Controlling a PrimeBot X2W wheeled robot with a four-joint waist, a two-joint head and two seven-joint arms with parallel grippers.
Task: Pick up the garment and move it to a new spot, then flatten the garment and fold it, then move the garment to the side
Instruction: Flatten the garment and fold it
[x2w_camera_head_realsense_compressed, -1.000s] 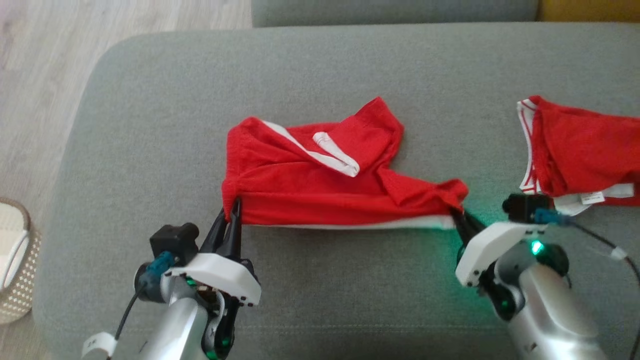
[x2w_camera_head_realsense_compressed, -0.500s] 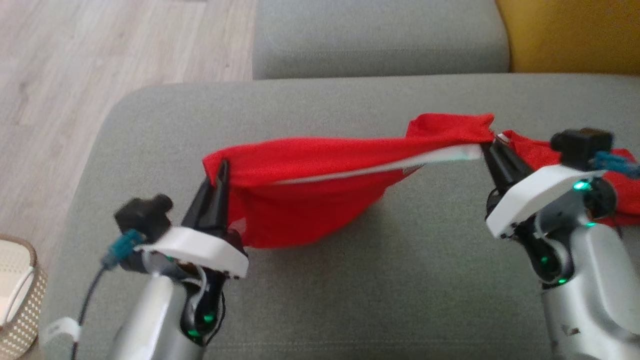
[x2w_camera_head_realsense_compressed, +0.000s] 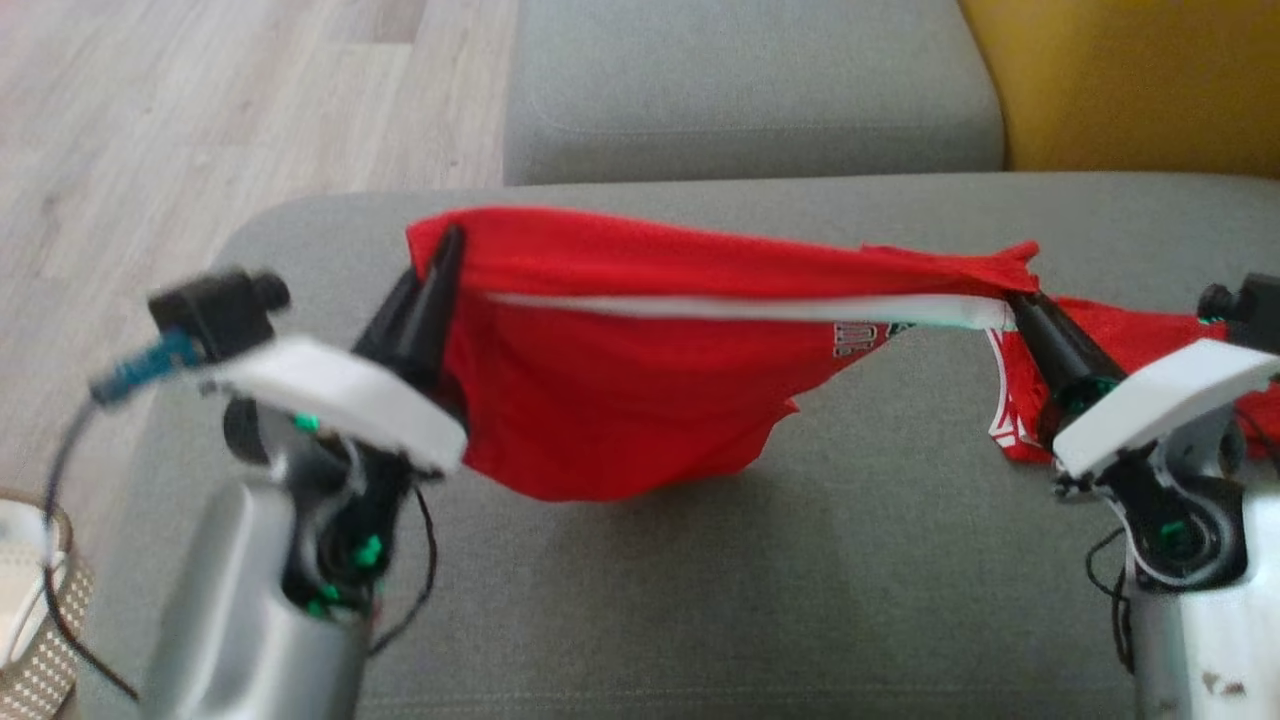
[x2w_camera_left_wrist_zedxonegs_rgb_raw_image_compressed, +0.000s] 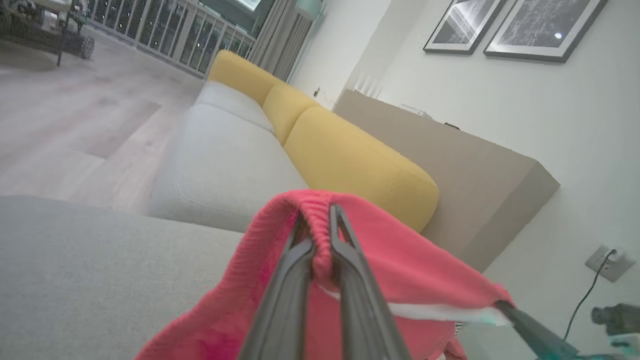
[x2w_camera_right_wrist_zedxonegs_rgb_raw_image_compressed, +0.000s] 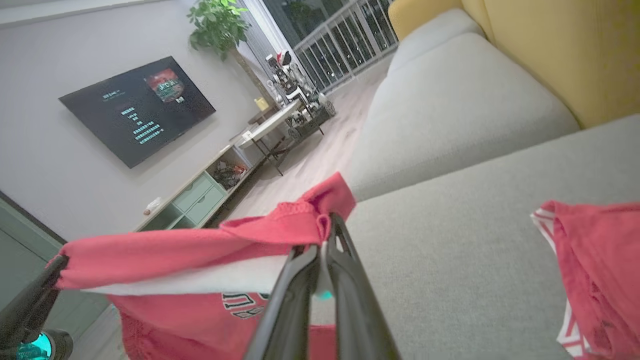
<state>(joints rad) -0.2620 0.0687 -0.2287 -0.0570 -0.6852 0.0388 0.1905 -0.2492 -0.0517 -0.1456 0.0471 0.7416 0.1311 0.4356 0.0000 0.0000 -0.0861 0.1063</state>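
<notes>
Nearest the front edge of the grey seat cushion (x2w_camera_head_realsense_compressed: 700, 600), both silver forearms rise from the bottom of the head view. A pale perforated basket (x2w_camera_head_realsense_compressed: 30, 640) stands on the floor off the cushion's front left corner.

The left end effector (x2w_camera_head_realsense_compressed: 445, 250) sits toward the far left corner of the cushion. Its two dark fingers are pressed together on a bunched corner of the red garment (x2w_camera_head_realsense_compressed: 620, 400); the left wrist view shows the cloth squeezed between them. The right end effector (x2w_camera_head_realsense_compressed: 1015, 300) is over the right side of the cushion, its fingers likewise pinching the opposite corner, red cloth and white band (x2w_camera_head_realsense_compressed: 720, 308) together.

The garment hangs in the air between the two, its top edge pulled nearly straight with the white band running along it. The rest sags below in a loose belly over the middle of the cushion. Whether its lowest fold touches the cushion cannot be told. White lettering (x2w_camera_head_realsense_compressed: 860, 340) shows near the right end.

Just behind the right end effector, a second red garment (x2w_camera_head_realsense_compressed: 1130, 335) with white striped trim lies on the cushion near its right edge.

Beyond the far edge lie another grey cushion (x2w_camera_head_realsense_compressed: 740, 90), a yellow backrest (x2w_camera_head_realsense_compressed: 1130, 80) and pale wooden floor (x2w_camera_head_realsense_compressed: 200, 120).
</notes>
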